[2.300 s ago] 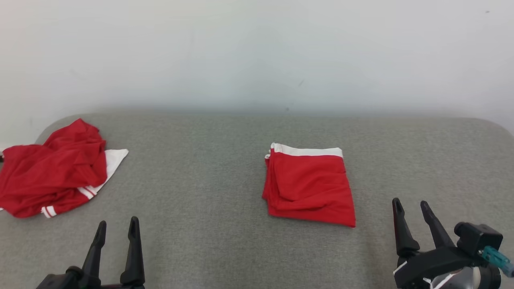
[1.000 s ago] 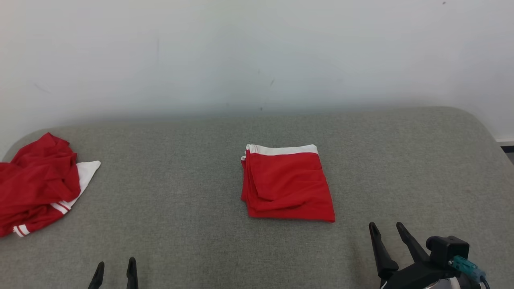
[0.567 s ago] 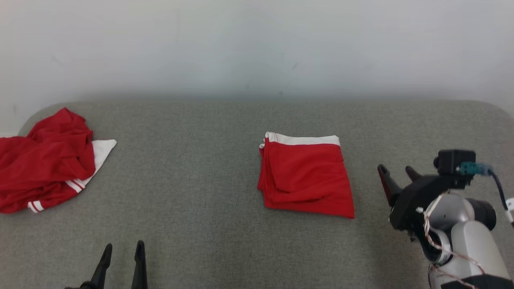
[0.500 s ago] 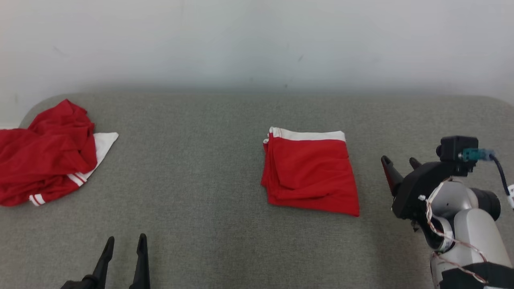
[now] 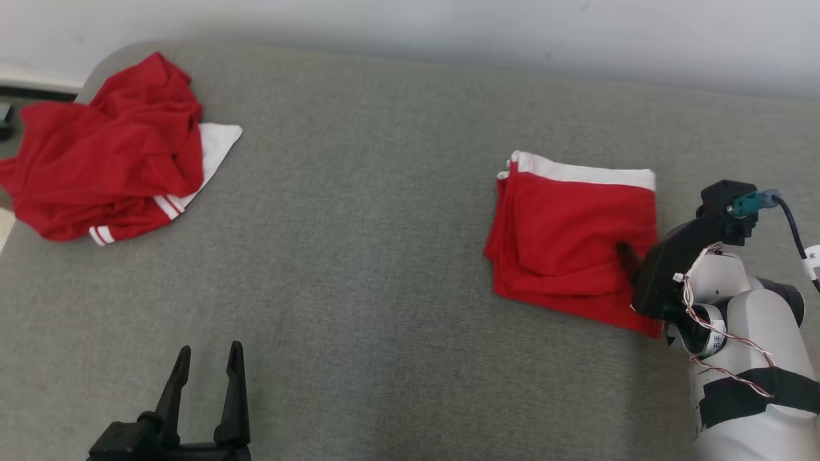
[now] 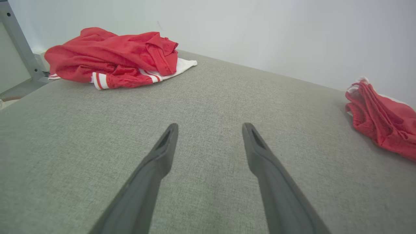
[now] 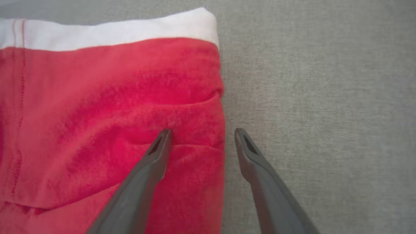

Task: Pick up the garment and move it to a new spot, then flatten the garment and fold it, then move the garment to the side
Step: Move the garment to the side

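The garment [image 5: 570,237] lies folded on the grey table, red with a white band along its far edge. My right gripper [image 5: 631,256] hovers at its right edge, open. In the right wrist view the garment [image 7: 97,113] spreads across the left half, and the right gripper [image 7: 201,131] straddles the edge, with one finger over the red cloth and the other over bare table. Nothing is pinched between the fingers. My left gripper [image 5: 208,349] stands open over bare table at the lower left, far from the garment [image 6: 383,126]. The left gripper [image 6: 209,125] holds nothing.
A second red garment with white striped cuffs [image 5: 109,153] lies crumpled at the table's far left corner, also in the left wrist view [image 6: 113,61]. The grey table [image 5: 359,256] ends at a pale wall behind and drops off past the left corner.
The head camera has tilted down and turned, shifting the whole picture. My right gripper has moved from beside the folded garment to over its right edge. The left gripper stays open and low.
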Robot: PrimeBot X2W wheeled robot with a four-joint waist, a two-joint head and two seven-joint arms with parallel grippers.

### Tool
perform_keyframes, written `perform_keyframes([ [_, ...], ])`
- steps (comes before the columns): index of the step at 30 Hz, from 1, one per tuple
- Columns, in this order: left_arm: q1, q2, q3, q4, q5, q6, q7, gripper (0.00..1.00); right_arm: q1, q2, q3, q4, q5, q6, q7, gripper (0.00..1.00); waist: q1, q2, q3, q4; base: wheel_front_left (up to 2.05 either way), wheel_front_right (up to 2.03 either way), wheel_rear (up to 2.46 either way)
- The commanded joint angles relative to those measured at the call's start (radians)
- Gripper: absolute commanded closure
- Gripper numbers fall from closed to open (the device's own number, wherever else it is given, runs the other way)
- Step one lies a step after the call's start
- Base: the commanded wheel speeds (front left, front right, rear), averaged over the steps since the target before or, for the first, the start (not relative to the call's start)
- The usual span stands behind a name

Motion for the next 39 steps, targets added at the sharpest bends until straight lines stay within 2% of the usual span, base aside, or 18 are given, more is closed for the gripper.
perform_keyframes([
  [1,-0.003,-0.005,0.003,-0.005,0.012,0.000,-0.003,0.00,-0.004,-0.003,0.002,0.004,0.007,-0.002,0.003,0.00,-0.0003,-0.0002,0.044,0.045,0.00,0.00,0.00],
  [9,-0.013,-0.009,-0.004,0.002,0.025,-0.010,-0.004,0.00,0.040,0.000,-0.012,0.051,-0.016,-0.002,0.037,0.00,-0.0003,-0.0002,0.025,0.025,0.00,0.00,0.00],
  [10,-0.014,-0.008,-0.006,0.002,0.025,-0.011,-0.004,0.00,0.040,0.000,-0.007,0.057,-0.013,-0.002,0.040,0.24,-0.0003,-0.0002,0.025,0.019,0.00,0.00,0.00],
  [11,-0.014,-0.006,-0.009,0.002,0.027,-0.013,-0.004,0.00,0.040,0.000,-0.002,0.061,-0.008,-0.002,0.040,0.62,-0.0003,-0.0002,0.026,0.013,0.00,0.00,0.00],
  [12,-0.015,-0.002,-0.009,0.001,0.029,-0.014,-0.004,0.00,0.038,0.000,0.008,0.064,-0.005,-0.002,0.039,0.84,-0.0003,-0.0002,0.027,0.005,0.00,0.00,0.00],
  [13,-0.016,0.000,-0.011,-0.001,0.030,-0.015,-0.004,0.00,0.038,0.000,0.014,0.063,-0.004,-0.002,0.034,1.00,-0.0003,-0.0002,0.029,-0.002,0.00,0.00,0.00],
  [20,-0.026,0.016,0.008,-0.046,0.037,-0.012,-0.004,0.00,0.038,-0.004,0.084,0.011,-0.049,-0.003,0.016,1.00,-0.0003,-0.0002,0.069,-0.109,0.00,0.00,0.00],
  [22,-0.031,0.025,0.015,-0.066,0.040,-0.010,-0.004,0.00,0.040,-0.023,0.111,-0.014,-0.057,-0.003,0.020,1.00,-0.0003,-0.0002,0.086,-0.148,0.00,0.00,0.00],
  [27,-0.062,0.054,0.024,-0.137,0.044,-0.004,0.002,0.00,0.033,-0.149,0.189,-0.073,-0.064,-0.002,0.029,1.00,-0.0003,-0.0002,0.145,-0.240,0.00,0.00,0.00],
  [31,-0.094,0.080,0.030,-0.225,0.044,-0.002,0.031,0.00,-0.002,-0.286,0.238,-0.102,-0.066,-0.002,-0.007,1.00,-0.0003,-0.0002,0.216,-0.295,0.00,0.00,0.00],
  [37,-0.141,0.117,0.014,-0.350,0.059,-0.005,0.085,0.00,-0.069,-0.467,0.271,-0.033,-0.080,-0.002,-0.101,1.00,-0.0003,-0.0002,0.321,-0.338,0.00,0.00,0.00],
  [39,-0.162,0.128,0.001,-0.402,0.065,-0.006,0.115,0.00,-0.114,-0.521,0.261,0.007,-0.088,-0.002,-0.169,1.00,-0.0003,-0.0002,0.363,-0.349,0.00,0.00,0.00],
])
